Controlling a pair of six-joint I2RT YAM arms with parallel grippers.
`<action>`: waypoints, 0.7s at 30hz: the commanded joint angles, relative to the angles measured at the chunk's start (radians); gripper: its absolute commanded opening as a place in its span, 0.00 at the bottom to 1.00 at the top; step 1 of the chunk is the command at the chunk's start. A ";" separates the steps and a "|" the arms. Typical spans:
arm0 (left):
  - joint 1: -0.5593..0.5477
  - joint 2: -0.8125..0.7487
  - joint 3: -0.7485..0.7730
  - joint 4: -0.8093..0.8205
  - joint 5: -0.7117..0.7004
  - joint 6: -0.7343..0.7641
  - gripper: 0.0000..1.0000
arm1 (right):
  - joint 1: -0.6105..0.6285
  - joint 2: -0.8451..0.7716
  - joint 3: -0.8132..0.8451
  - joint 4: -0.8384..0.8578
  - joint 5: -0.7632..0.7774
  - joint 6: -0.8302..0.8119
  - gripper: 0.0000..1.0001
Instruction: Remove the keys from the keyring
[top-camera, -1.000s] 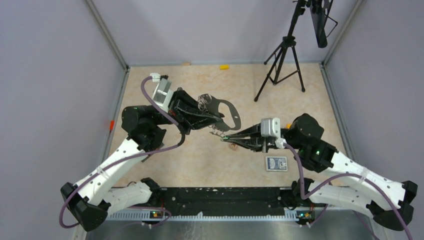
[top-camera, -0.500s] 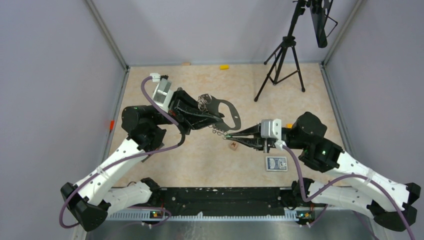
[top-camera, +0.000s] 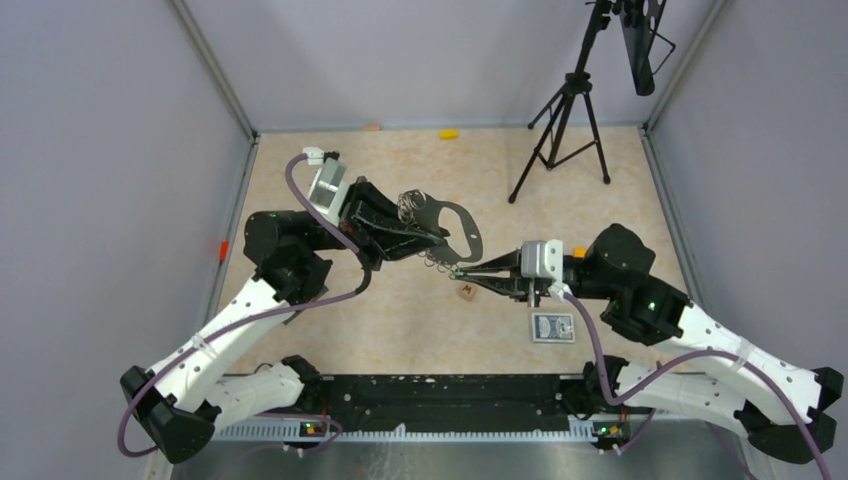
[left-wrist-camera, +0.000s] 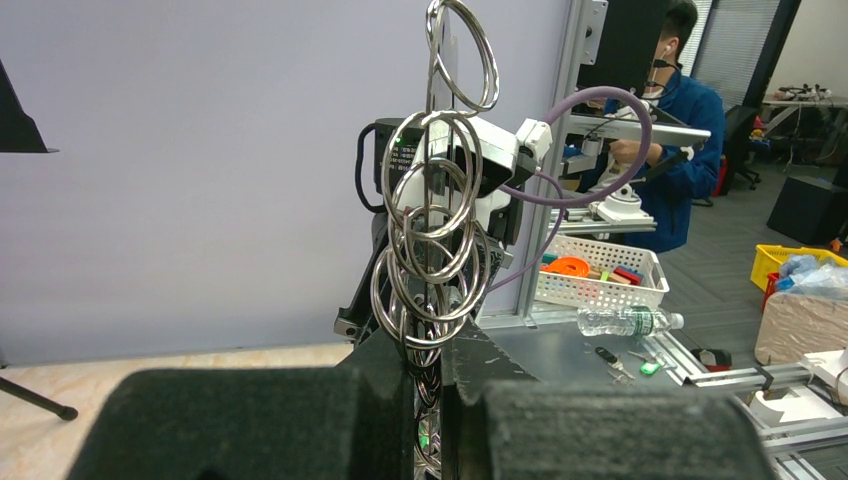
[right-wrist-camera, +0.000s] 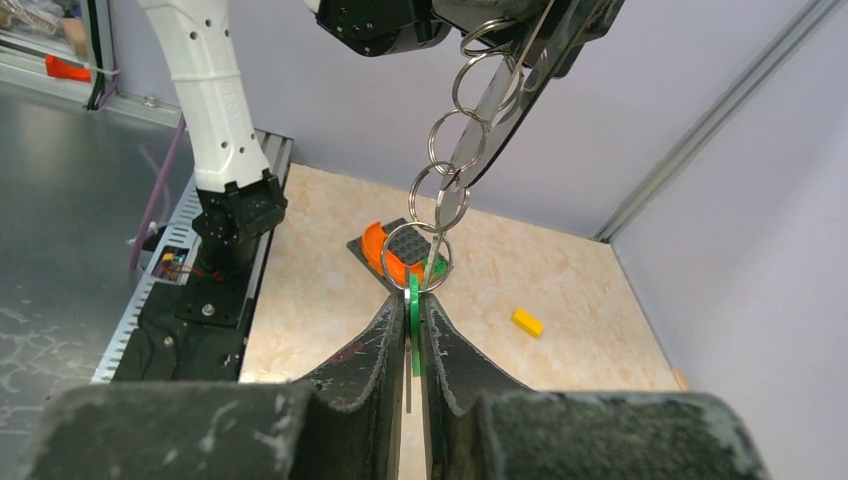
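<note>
From above: keyring (top-camera: 473, 238) clamped at one end in the shut left gripper (top-camera: 440, 238), held up over mid-table. Short chain of rings (top-camera: 435, 262) trailing from it to the right gripper (top-camera: 455, 272), tips closed on something too small to make out here. On the table (top-camera: 400, 320) just below those tips, a brown cube (top-camera: 466, 292); nearer the right arm, a card deck (top-camera: 553, 327). Beige marbled top, grey walls on three sides, black tripod (top-camera: 560, 130) far right, yellow block (top-camera: 449, 133) by the far wall. Left wrist: black pads (left-wrist-camera: 250, 425) pressed on the keyring, seen edge-on as a thin upright strip, with a bunch of overlapping steel rings standing just beyond them. Behind, the right arm's wrist, then a person (left-wrist-camera: 685, 150) in blue, a white basket (left-wrist-camera: 600, 285) and a bottle (left-wrist-camera: 625, 322) on a metal bench. Right wrist: green key (right-wrist-camera: 413, 310) pinched upright between the closed fingers (right-wrist-camera: 365, 370), lowest ring threaded through its head. Several linked rings climbing from there to the keyring, flat, grey, slanting, gripped at the top by the left gripper. Other keys not told apart. On the table beyond, a dark studded plate (right-wrist-camera: 415, 245) with an orange piece.
</note>
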 joint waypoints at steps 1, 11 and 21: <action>0.002 -0.013 0.017 0.043 -0.008 0.002 0.00 | -0.003 0.004 0.033 -0.014 -0.010 -0.013 0.09; 0.002 -0.024 0.014 0.043 -0.017 0.005 0.00 | -0.004 0.007 0.027 0.006 -0.039 -0.024 0.17; 0.002 -0.020 0.015 0.045 -0.018 0.000 0.00 | -0.005 0.001 0.002 0.062 -0.047 0.007 0.19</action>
